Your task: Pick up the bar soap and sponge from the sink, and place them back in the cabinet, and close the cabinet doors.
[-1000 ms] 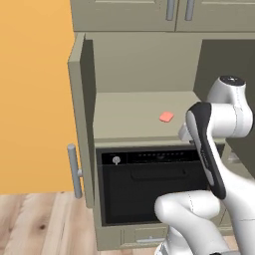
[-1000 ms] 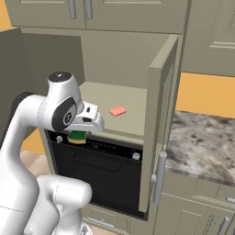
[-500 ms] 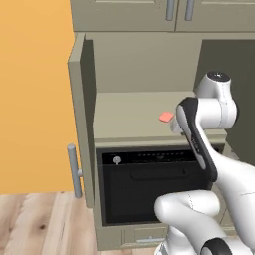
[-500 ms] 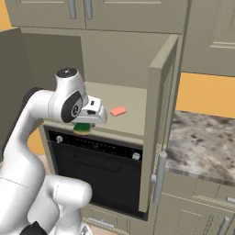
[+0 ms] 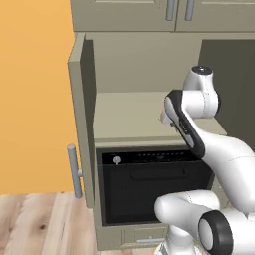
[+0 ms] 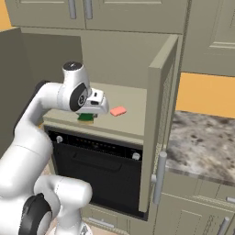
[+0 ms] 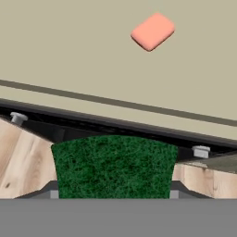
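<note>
One tall olive-grey cabinet [image 6: 114,55] is being shown with both of its doors swung open: the left door [image 5: 82,119] and the right door [image 6: 158,124], each carrying one vertical steel bar handle. Inside, one beige shelf [image 6: 133,114] is being seen above one black-fronted oven [image 6: 98,167]. Above the cabinet, two shorter doors with a pair of steel handles [image 6: 78,8] are being shown closed. To the right, one speckled stone counter [image 6: 202,142] is being seen in front of an orange wall.

One white arm is being reached up toward the shelf's front edge. One gripper [image 6: 87,117] is being held just above that edge, its fingers pinching one sponge [image 7: 113,166]; in the hand view the sponge's dark green face is being squeezed between the two finger tips. In the right base view a sliver of green and yellow is being glimpsed beneath the hand, though it is too small for its contact with the shelf to be judged.

One salmon-pink bar soap [image 6: 118,111] is being seen lying flat on the shelf, a little beyond the gripper and apart from the sponge.
</note>
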Tool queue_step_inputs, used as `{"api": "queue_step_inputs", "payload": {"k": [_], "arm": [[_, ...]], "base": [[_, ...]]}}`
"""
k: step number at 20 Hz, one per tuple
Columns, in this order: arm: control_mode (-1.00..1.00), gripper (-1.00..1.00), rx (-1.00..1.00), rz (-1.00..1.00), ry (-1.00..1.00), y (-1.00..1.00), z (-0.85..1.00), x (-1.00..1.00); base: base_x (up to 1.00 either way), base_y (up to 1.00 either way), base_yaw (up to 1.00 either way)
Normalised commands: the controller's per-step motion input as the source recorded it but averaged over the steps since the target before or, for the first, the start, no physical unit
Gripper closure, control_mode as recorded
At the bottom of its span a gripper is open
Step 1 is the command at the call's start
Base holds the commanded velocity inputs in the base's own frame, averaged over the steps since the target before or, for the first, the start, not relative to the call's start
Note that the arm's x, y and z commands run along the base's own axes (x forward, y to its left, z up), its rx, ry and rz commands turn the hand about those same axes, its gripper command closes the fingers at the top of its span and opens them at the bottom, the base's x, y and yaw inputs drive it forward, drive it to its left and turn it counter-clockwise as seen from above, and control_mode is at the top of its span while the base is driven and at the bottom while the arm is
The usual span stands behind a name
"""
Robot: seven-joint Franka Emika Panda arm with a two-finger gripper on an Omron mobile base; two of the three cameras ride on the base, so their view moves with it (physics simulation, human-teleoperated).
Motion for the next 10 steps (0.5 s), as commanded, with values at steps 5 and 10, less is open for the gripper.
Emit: {"api": "queue_step_inputs", "payload": {"k": [5, 10], "arm": [[-1.0, 1.0, 0.0, 0.0, 0.0, 0.18, 0.0, 0.49], [-1.0, 1.0, 0.0, 0.0, 0.0, 0.21, -0.03, 0.37]], "base": [[0.0, 0.0, 0.0], [0.0, 0.0, 0.0]]}}
